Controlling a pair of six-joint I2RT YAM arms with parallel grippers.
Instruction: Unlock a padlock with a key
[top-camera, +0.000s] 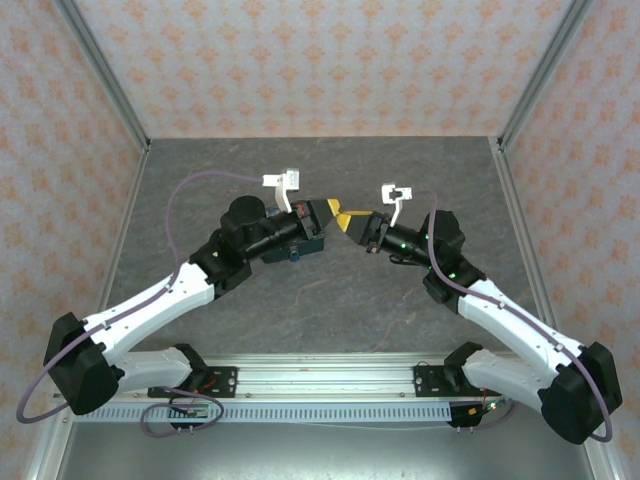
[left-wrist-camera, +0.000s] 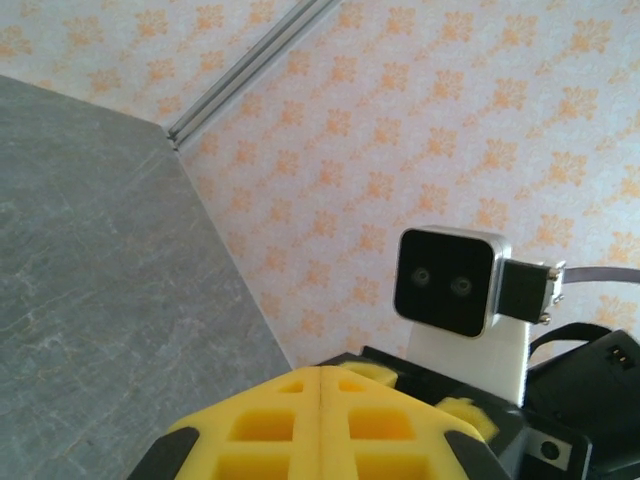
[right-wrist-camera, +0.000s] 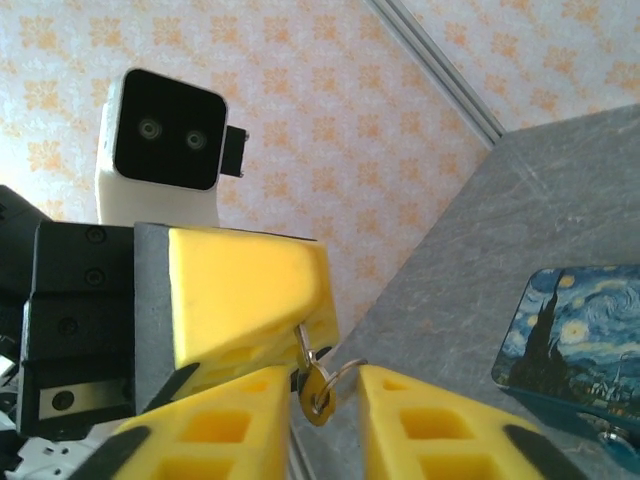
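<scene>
Left claw (left-wrist-camera: 320, 376) closed over grey table (left-wrist-camera: 100, 260), floral walls (left-wrist-camera: 420, 120).

Left gripper (right-wrist-camera: 315, 300) seemingly crowds right gripper (right-wrist-camera: 325, 380); near table (top-camera: 330, 310) open.

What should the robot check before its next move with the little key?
1. Left gripper closed: ok, its yellow fingers meet with no gap.
2. Key held up: ok, it dangles with its ring from the left gripper's tip.
3. Right gripper open: ok, one finger sits on each side of the key.
4. Right gripper pinching the key: not ok, a gap shows on both sides.
5. Tin box out of the way: ok, it lies on the table, off to the side of the key.
6. Padlock found: cannot tell.
</scene>
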